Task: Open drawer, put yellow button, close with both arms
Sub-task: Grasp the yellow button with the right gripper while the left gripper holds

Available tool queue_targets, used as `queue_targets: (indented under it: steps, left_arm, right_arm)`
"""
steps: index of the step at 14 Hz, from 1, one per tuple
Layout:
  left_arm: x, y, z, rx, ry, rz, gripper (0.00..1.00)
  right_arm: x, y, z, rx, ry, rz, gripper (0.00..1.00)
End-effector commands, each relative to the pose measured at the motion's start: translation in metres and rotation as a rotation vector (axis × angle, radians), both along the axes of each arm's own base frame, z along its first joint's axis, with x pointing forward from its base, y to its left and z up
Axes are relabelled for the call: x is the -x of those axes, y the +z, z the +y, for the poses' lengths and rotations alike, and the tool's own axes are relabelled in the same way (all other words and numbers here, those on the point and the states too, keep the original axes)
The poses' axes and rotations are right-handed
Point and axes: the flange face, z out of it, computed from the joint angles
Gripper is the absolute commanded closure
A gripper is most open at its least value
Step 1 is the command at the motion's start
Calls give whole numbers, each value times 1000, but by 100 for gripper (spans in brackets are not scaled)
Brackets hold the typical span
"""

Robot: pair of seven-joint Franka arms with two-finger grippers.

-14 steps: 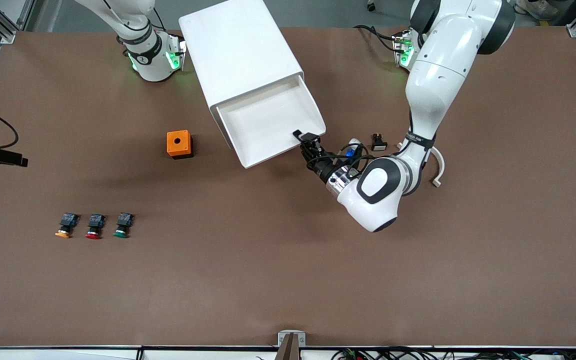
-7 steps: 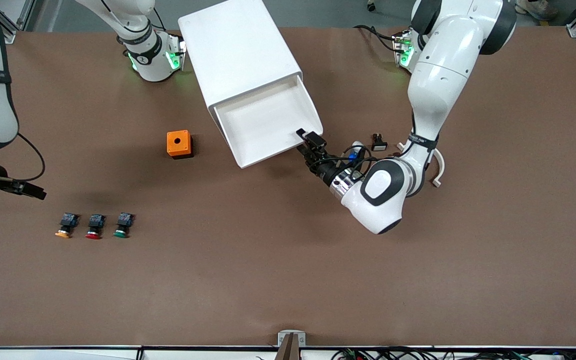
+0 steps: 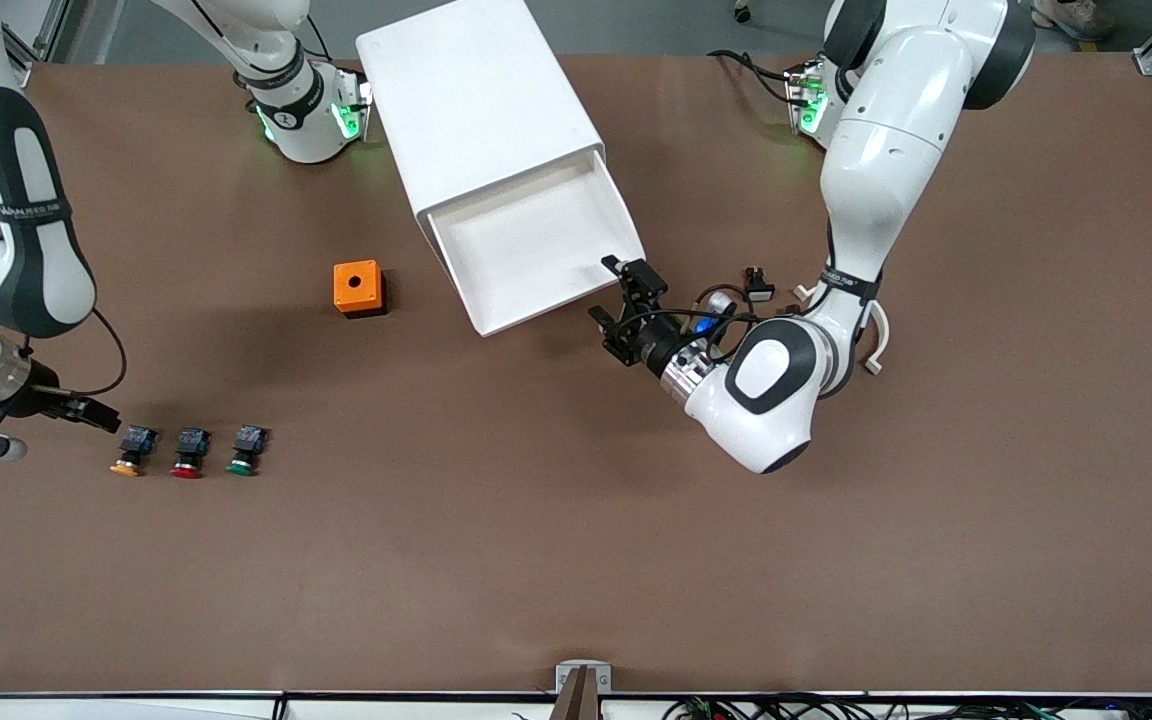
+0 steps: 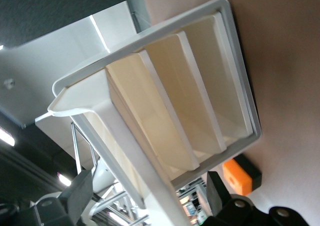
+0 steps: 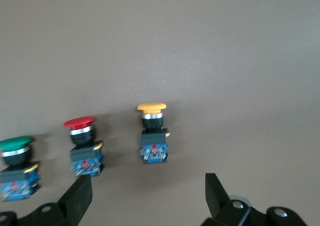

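Yellow button point(image 3: 129, 452) nearest camera, on desk point(image 3: 576, 560) at right arm's end: round yellow-orange cap, silver ring, black-blue blocky body. Red-capped button point(image 3: 188, 452) beside it, then green-capped button point(image 3: 245, 451). My right hand point(image 3: 86, 412) still well above yellow button, fingers spread. My left hand point(image 3: 626, 310) spread, at front edge of drawer point(image 3: 526, 245). Drawer pulled out, wide shallow white tray, topmost in cabinet point(image 3: 476, 110).

Drawer point(image 3: 536, 245) open; yellow button point(image 3: 129, 450) on table.
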Motion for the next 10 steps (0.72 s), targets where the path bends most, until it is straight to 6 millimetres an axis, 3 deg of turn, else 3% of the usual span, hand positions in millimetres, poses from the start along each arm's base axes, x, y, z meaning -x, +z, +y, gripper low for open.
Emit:
queue_targets:
  steps: [1, 6, 10]
  left_arm:
    - [-6, 24, 4, 96, -23, -111, 0]
    - [-10, 76, 5, 229, -145, -382, 0]
    - [-26, 114, 27, 280, -224, -658, 0]
  right_arm:
    - [-11, -26, -23, -3, 39, -15, 0]
    - [-11, -66, -28, -25, 31, -31, 0]
    - [-10, -73, -25, -109, 58, -59, 0]
